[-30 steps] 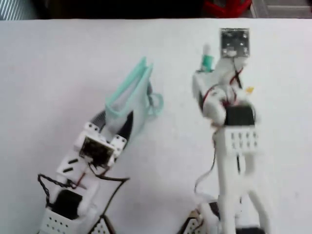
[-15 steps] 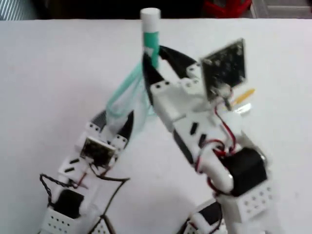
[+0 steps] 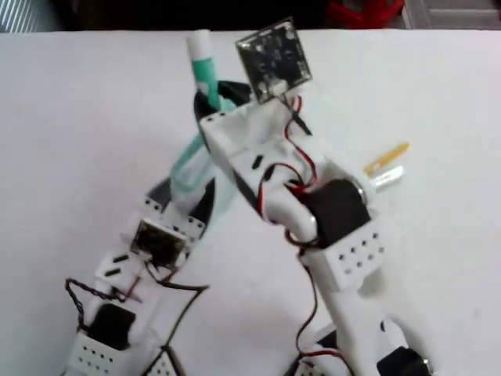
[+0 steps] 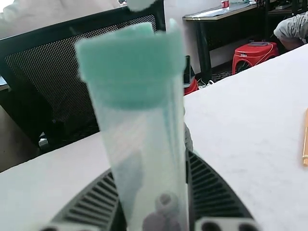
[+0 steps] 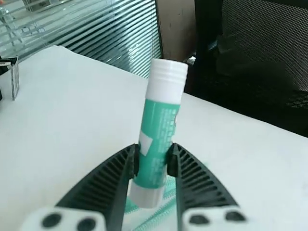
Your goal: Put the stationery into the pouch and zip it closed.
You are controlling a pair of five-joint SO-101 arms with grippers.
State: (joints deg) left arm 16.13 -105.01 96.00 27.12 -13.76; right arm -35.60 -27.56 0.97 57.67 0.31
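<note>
1. Teal-rimmed and translucent, the pouch [image 3: 186, 160] stands on edge on the white table [image 3: 78, 117] with its mouth turned upward; the left gripper [image 3: 186, 188] is clamped on its near end, one black finger against each side wall.
2. From the left wrist view the pouch [image 4: 139, 120] rises straight up between the ribbed fingers [image 4: 211, 192] of the left gripper [image 4: 150, 166]; its teal top band sits above them.
3. Over the far end of the pouch hangs the right gripper [image 3: 210, 98]; its fingers are pressed together on a glue stick [image 3: 202, 63], gripping the green lower body, with the white cap uppermost and the stick leaning slightly.
4. From the right wrist view the glue stick [image 5: 161, 139] sits between the two fingers [image 5: 197, 178] of the right gripper [image 5: 153, 151]; its white base pokes out below them, and a teal edge of the pouch [image 5: 161, 209] lies just beneath; whether base and pouch touch cannot be told.
5. On the table beside the right arm, well apart from the pouch, lie a yellow item [image 3: 386, 157] and, just beside it, a pale item [image 3: 387, 178]; what they are is unclear.
6. Beyond the table stand a black mesh chair [image 4: 48, 86], a red stool [image 4: 260, 48] and window blinds [image 5: 96, 29].
</note>
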